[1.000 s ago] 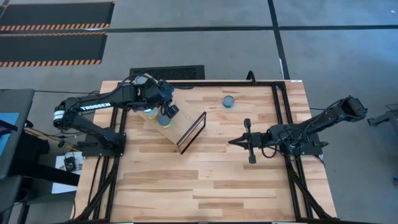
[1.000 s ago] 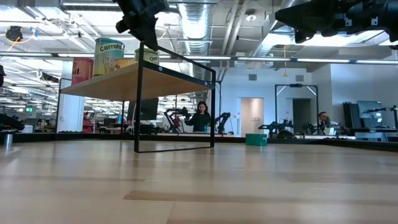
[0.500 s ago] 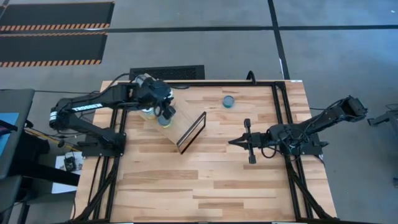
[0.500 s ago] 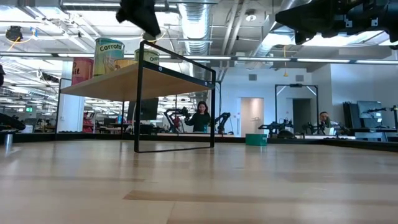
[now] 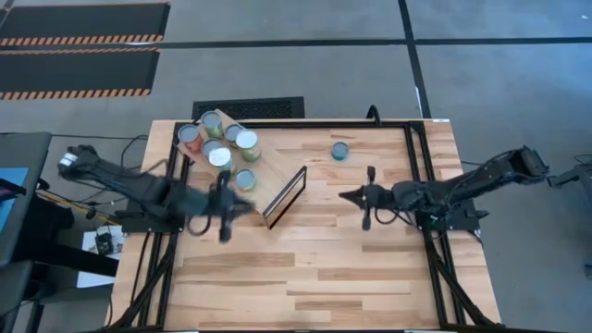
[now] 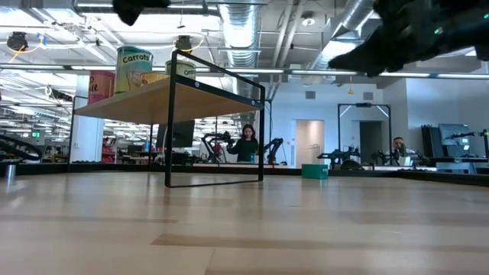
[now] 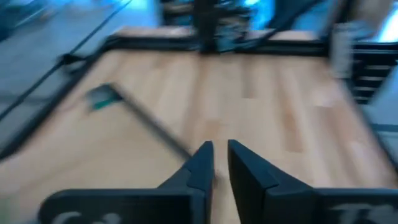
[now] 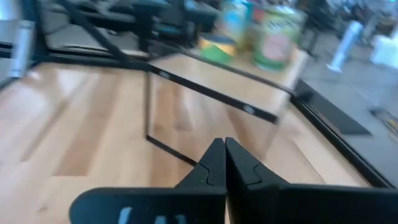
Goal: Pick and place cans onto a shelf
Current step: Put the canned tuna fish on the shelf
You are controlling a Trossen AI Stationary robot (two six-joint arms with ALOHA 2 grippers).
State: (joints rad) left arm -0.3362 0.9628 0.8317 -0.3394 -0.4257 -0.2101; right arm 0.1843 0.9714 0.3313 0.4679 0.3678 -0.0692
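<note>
Several cans (image 5: 219, 156) stand upright on the light wood shelf (image 5: 265, 182) at the table's far left; the low view shows them on its top board (image 6: 164, 95). One blue-lidded can (image 5: 340, 150) rests on its base on the tabletop, farther right. My left gripper (image 5: 225, 211) hangs blurred above the table just near of the shelf, almost shut with only a thin slit between its tips (image 7: 214, 155), and holds nothing. My right gripper (image 5: 344, 195) hovers right of the shelf's dark-edged end panel (image 5: 285, 196), shut and empty (image 8: 224, 146).
A black frame (image 5: 421, 185) runs around the planked tabletop. Bare wood lies across the near half (image 5: 305, 277). In the low view, people and other robot arms stand in the room beyond the table (image 6: 248, 143).
My left gripper has swung off the shelf toward the table's near edge, most of it in the last half second; the cans have stayed on the shelf. My right gripper has turned slightly toward the far edge, still shut.
</note>
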